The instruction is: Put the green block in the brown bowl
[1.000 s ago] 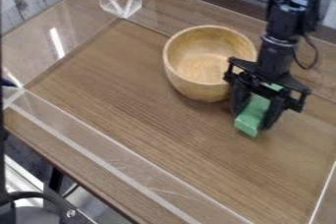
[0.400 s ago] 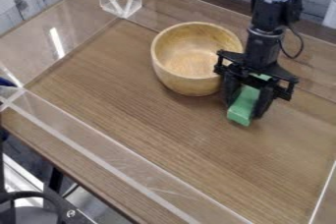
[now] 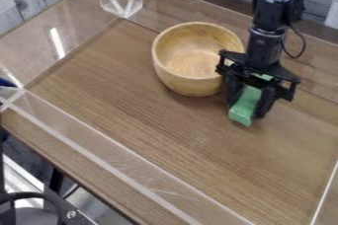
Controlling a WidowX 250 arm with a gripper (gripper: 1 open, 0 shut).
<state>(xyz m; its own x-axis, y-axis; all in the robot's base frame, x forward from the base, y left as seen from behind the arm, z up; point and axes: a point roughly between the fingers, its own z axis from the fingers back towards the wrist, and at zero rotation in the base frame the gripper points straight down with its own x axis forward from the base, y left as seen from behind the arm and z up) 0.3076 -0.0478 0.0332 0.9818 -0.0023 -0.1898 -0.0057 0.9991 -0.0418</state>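
green block and brown bowl at the wooden table

the green block (image 3: 246, 107), a small bright green bar, was held tilted between the gripper's fingers just right of the brown bowl (image 3: 199, 58), its upper part hidden. the bowl, round, light tan wood with thick walls and a pale inside, sat upright and held nothing.

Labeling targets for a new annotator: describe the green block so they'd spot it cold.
Find the wooden table with clear walls and the round tan bowl on it. Just right of the bowl, the black gripper points down, shut on the green block. It is the only bright green thing, a small bar between the fingers.
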